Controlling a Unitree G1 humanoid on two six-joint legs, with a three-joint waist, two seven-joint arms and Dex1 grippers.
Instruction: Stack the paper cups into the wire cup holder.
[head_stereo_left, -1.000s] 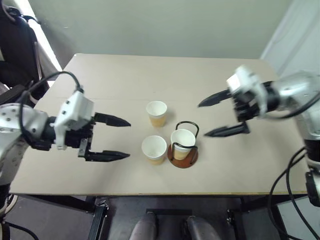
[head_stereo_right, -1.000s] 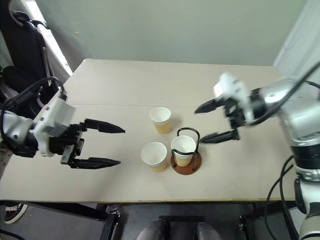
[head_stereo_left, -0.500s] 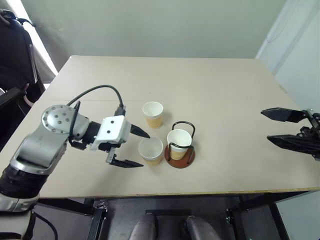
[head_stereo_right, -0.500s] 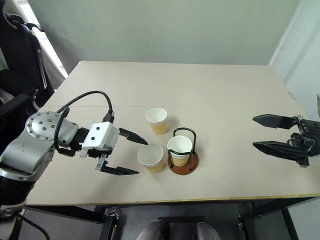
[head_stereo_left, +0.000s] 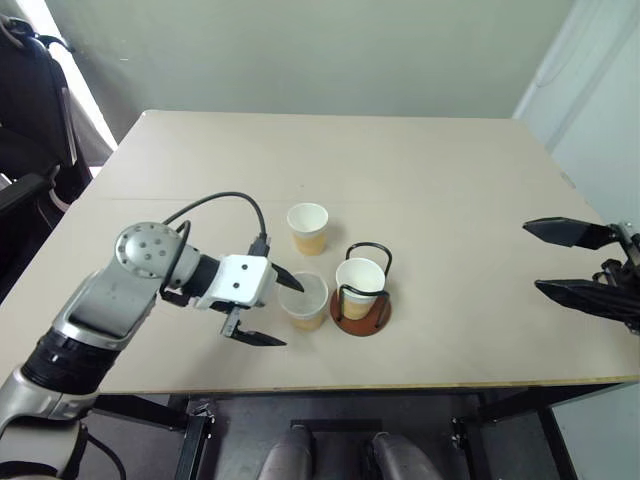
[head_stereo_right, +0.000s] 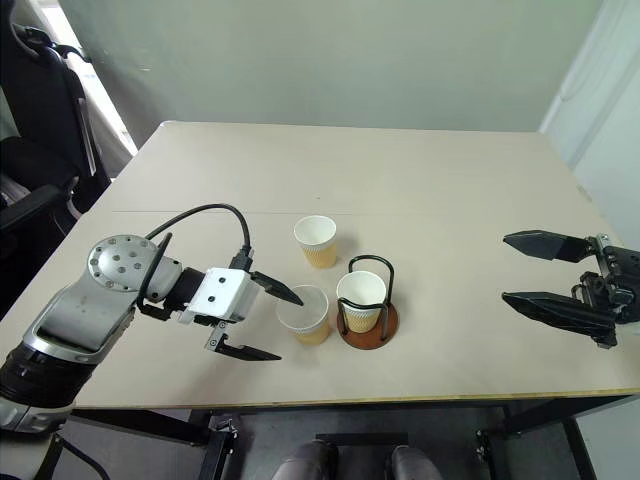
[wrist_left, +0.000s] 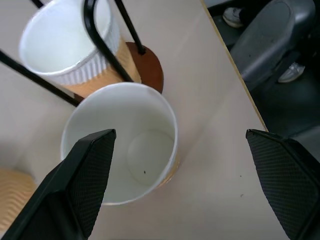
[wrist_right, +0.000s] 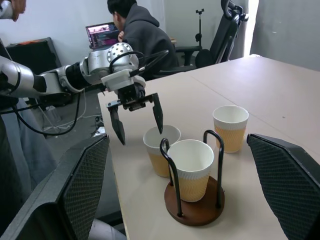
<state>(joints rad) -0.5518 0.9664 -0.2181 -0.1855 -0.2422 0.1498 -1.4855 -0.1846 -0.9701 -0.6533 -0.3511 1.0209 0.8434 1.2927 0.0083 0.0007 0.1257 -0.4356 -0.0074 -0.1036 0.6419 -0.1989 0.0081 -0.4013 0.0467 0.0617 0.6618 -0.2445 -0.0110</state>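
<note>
Straddling near cup (head_stereo_left: 304, 300) in head views: left gripper (head_stereo_left: 277, 309) jaws spread, one finger over rim, other toward table's near edge; nothing pinched. Wire cup holder (head_stereo_left: 361, 309) close beside it, one cup (head_stereo_left: 359, 287) seated inside. Third cup (head_stereo_left: 308, 227) behind, toward table (head_stereo_left: 440, 180) centre. Right gripper (head_stereo_right: 548, 272) near right edge, jaws spread, empty.

Left wrist view: cup mouth between fingers.

Right wrist view: same trio. Judgement: cup light, thin-walled, crushable; grip ribbed wall below rim, gently.
</note>
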